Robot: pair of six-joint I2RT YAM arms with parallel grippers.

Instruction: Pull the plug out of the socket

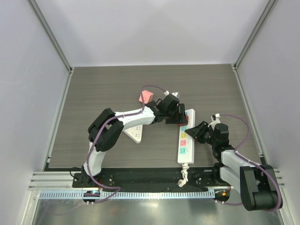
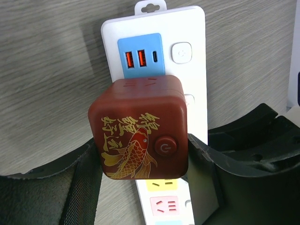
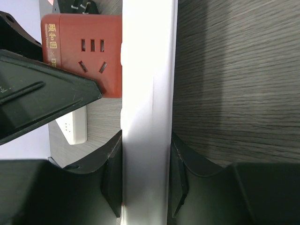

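Your left gripper (image 2: 140, 145) straddles the plug (image 2: 138, 129), a dark red cube with a gold fish. Its jaws look closed onto the cube's two sides. The plug sits on the socket (image 2: 194, 79) just below the blue USB face, near the strip's far end. The prongs are hidden, so you cannot tell how deeply it is seated. Your right gripper (image 3: 146, 183) has its jaws shut on the strip's front and back faces, holding it up off the table (image 3: 234, 70). The main risk is a tilted pull. If you draw the cube off at an angle, the prongs may bind and the whole strip may lift with it. The right-hand clamp sits on the strip close to the plug. The cube's sides look smooth and glossy, so the fingers (image 2: 201, 159) could slide off under a hard tug. Pull straight away from the outlet face.
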